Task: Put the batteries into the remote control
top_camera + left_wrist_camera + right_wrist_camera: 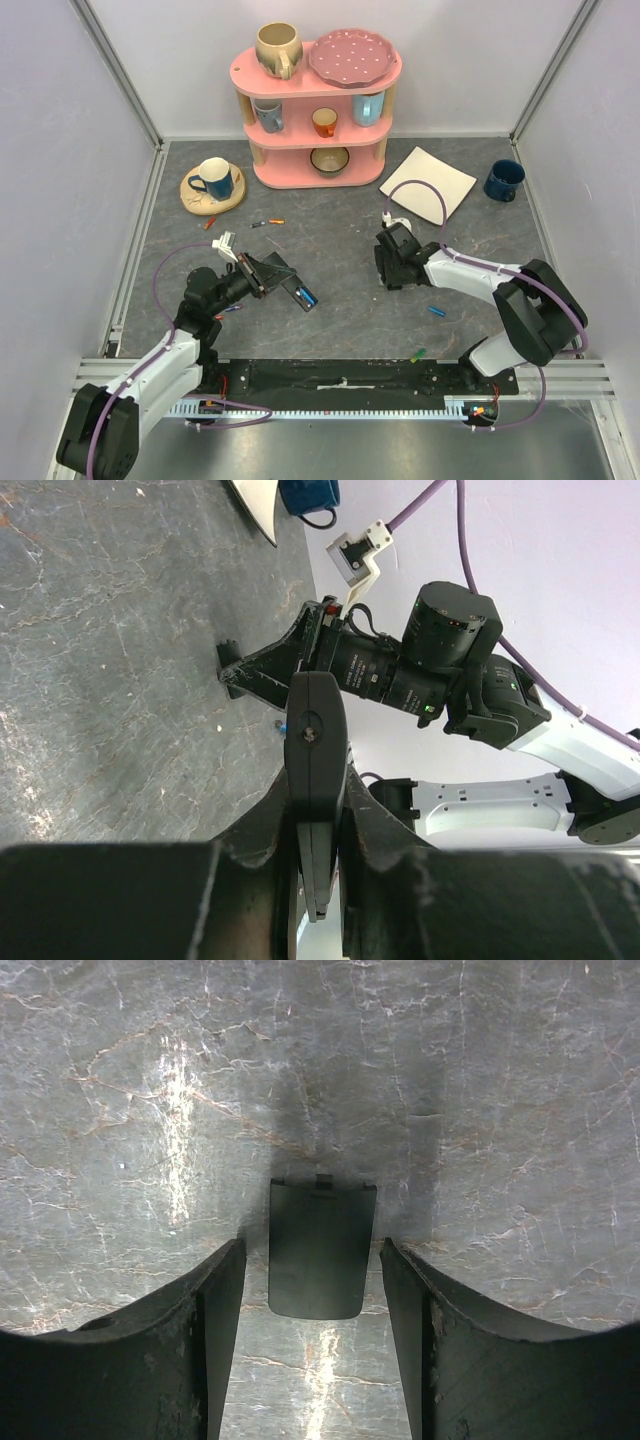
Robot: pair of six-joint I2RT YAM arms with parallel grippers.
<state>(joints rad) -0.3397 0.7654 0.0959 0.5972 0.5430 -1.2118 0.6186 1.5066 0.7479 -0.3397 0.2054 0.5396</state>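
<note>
Currently the left gripper (pixel 262 272) is clamped shut on the slim black plastic remote control (pixel 288 278), which it holds by its faces left of the table's centre. A blue battery (pixel 307 296) shows at the remote's near end. The right gripper (pixel 395 272) points down with its jaws apart, straddling a small black plastic battery cover (pixel 318 1250) that lies flat on the grey stone-look table (pixel 340 230), ungripped. Loose on the table are a second blue battery (pixel 437 310) and a green battery (pixel 418 354) near the right arm, and an orange battery (pixel 270 222) mid-left.
</note>
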